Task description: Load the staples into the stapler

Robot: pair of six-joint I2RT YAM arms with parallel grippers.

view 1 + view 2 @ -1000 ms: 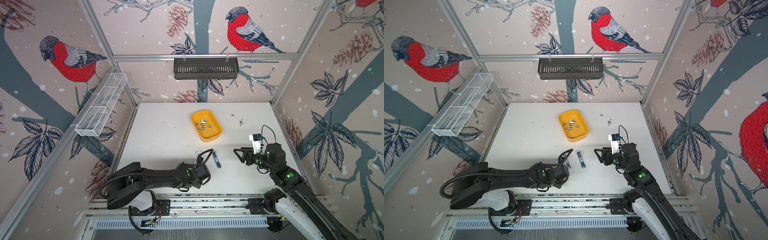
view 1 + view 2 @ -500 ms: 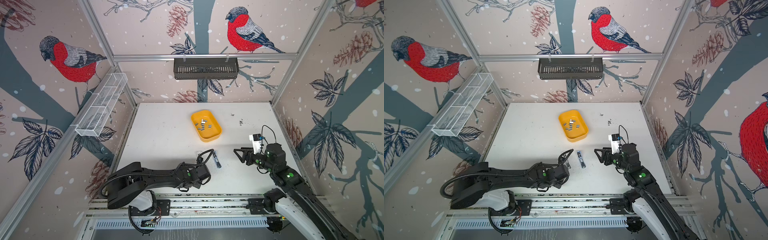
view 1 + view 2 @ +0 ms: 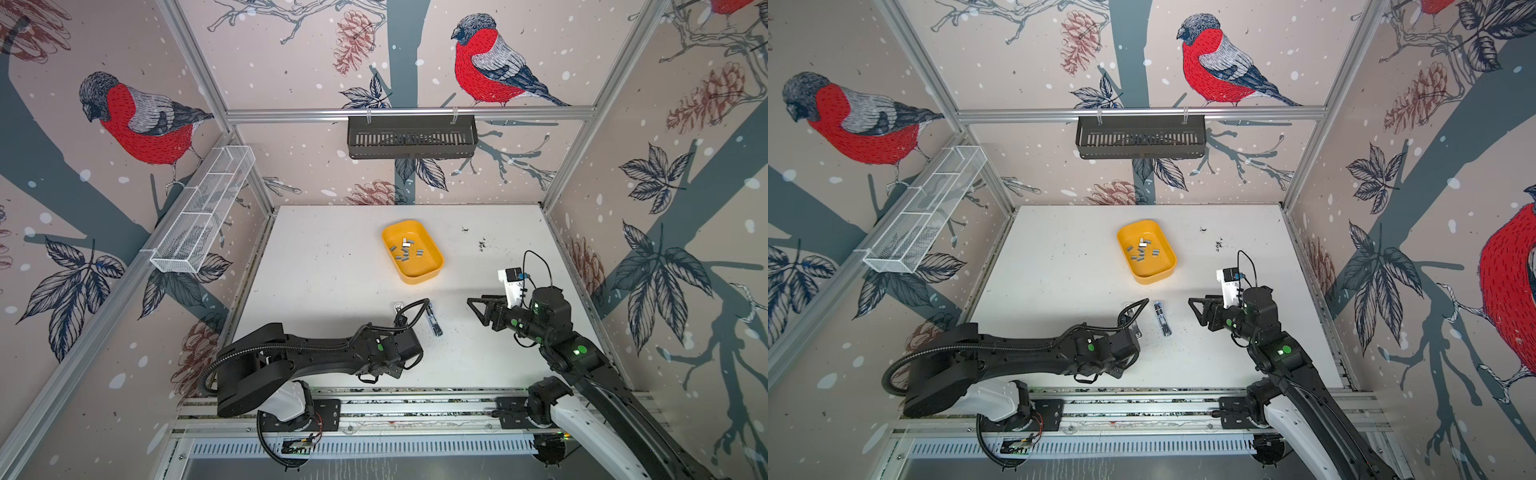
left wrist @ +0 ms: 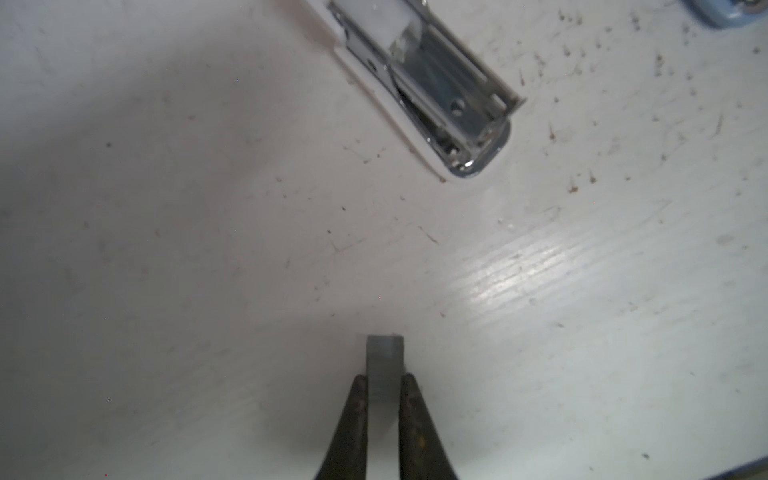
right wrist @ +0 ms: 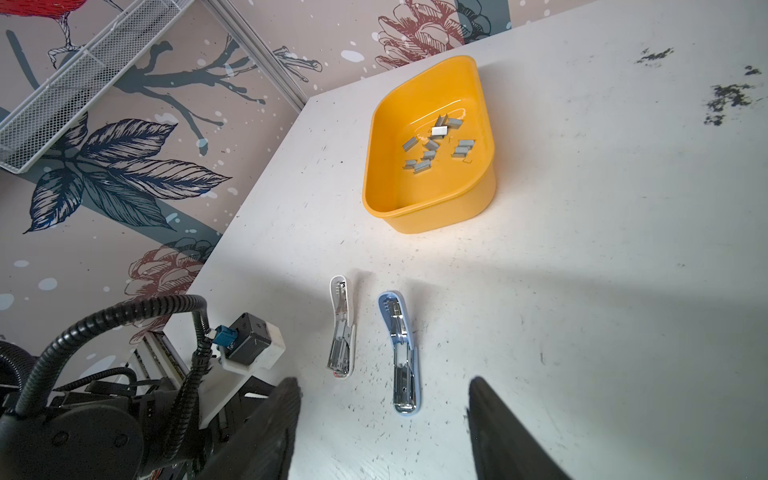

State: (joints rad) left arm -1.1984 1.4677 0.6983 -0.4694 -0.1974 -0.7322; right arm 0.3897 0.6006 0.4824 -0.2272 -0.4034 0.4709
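- Compared with a second ago, nothing is visibly shifting in the top views. Both arms, both staplers and the tray are sitting where they were.
- Taking twelve o'clock as the back wall, the left gripper (image 4: 384, 380) is working low at about six o'clock of the staplers, hidden under its own wrist in both top views.
- Its jaws are standing almost together and pinching a single staple strip (image 4: 384, 353) across its narrow width. I cannot tell whether the strip is resting on the table (image 4: 166, 249) or hanging just clear of it.
- The strip is looking light, stiff and smooth, so it is probably apt to slip. Being glued staples, it is likely to snap if bent or squeezed hard. The safest hold is by the long flanks near one end, leaving the other end free to enter the channel.
- The white stapler (image 5: 343, 328) is lying opened flat near the strip, at its twelve o'clock and apart from it, with the bright magazine channel facing up.
- The blue stapler (image 5: 401, 353) is lying just beside it at three o'clock, also opened.
- The remaining staples (image 5: 436, 145) are lying loose in the yellow tray (image 5: 415, 216), at twelve o'clock of the staplers and well apart from them.
- The right gripper (image 5: 383, 386) is hovering at three o'clock of the blue stapler, jaws wide apart and holding nothing.
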